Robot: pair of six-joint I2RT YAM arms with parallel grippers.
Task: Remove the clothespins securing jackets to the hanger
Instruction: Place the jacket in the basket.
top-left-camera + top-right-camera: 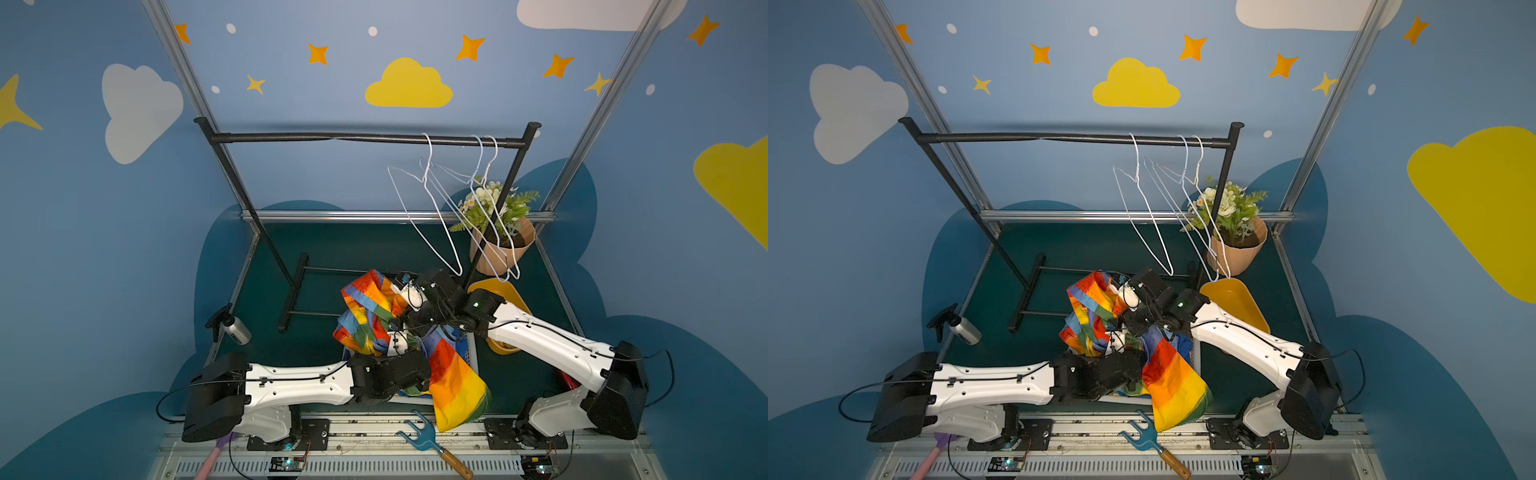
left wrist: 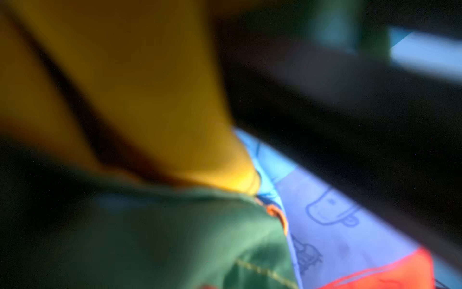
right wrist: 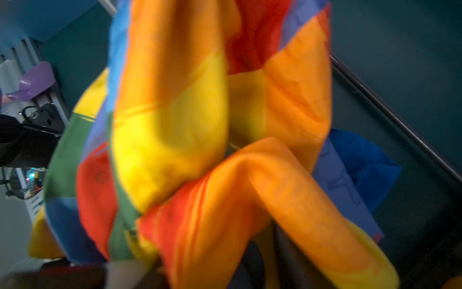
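A rainbow-striped jacket (image 1: 455, 376) (image 1: 1173, 374) is bunched up between my two arms, one end trailing over the front rail. My left gripper (image 1: 394, 337) (image 1: 1115, 337) is buried in its folds from the front, and green and yellow cloth (image 2: 175, 237) fills that wrist view. My right gripper (image 1: 402, 290) (image 1: 1126, 291) presses in from behind, with orange and yellow cloth (image 3: 200, 125) covering its jaws. Blue fabric (image 3: 362, 162) lies under the jacket. Three white wire hangers (image 1: 425, 174) (image 1: 1137, 166) hang bare on the black rail. No clothespins are in view.
A white basket (image 1: 472, 353) sits under the jacket. A yellow tray (image 1: 513, 299) and a potted plant (image 1: 503, 245) stand at the back right. The rack's base (image 1: 296, 291), a spray bottle (image 1: 235, 330) and a blue garden fork (image 1: 424, 436) are nearby.
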